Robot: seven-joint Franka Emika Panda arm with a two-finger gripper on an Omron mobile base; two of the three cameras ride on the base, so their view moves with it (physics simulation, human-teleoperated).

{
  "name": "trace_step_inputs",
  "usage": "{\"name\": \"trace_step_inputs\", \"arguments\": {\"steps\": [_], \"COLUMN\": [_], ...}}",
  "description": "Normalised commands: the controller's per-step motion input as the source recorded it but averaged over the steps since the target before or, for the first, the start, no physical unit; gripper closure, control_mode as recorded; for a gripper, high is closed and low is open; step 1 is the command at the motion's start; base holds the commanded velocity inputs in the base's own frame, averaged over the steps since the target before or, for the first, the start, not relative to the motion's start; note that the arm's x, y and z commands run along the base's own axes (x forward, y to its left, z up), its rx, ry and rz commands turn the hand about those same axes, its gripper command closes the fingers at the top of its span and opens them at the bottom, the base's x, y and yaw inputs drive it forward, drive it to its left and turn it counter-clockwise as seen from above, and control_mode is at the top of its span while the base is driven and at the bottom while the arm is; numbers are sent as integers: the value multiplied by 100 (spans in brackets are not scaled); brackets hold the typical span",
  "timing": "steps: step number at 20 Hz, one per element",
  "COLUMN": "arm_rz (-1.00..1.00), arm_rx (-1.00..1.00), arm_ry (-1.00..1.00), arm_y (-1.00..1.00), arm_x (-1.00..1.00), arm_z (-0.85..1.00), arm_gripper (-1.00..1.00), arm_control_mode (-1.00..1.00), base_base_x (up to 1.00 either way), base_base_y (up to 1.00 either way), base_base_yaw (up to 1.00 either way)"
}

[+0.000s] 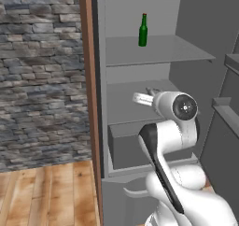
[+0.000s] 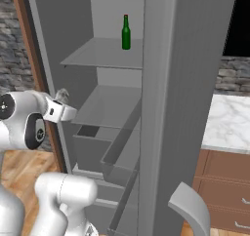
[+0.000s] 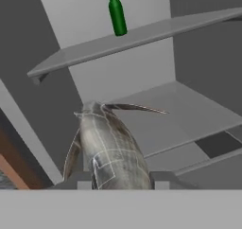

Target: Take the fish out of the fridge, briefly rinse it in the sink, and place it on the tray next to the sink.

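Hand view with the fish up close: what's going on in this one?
The robot arm is at the open fridge, and its gripper is shut on the fish, which sits between the finger tips with its tail pointing toward the shelves. The fish hangs clear of the middle shelf, in front of it. A green bottle stands upright on the upper shelf. The rinse and the tray are not yet done.

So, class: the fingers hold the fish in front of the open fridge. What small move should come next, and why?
Probably a short pull straight back, away from the fridge. In the hand view the fish sits clamped between the fingers, already off the shelf; the green bottle stands higher up, out of the way. Drawing back clears the fridge before any turn towards the sink.
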Motion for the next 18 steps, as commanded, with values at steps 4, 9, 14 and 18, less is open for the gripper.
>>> {"name": "trace_step_inputs", "arguments": {"steps": [4, 9, 14, 18], "arm_rz": [0, 0, 0, 0], "arm_rx": [3, 0, 0, 0], "arm_ry": [4, 0, 0, 0], "arm_y": [5, 0, 0, 0], "arm_x": [-29, 0, 0, 0], "arm_z": [-13, 0, 0, 0], "arm_gripper": [100, 100, 100, 100], "arm_control_mode": [-100, 100, 100, 100], "base_base_x": [0, -99, -99, -58], "base_base_y": [0, 46, 52, 30], "base_base_yaw": [0, 22, 44, 69]}}
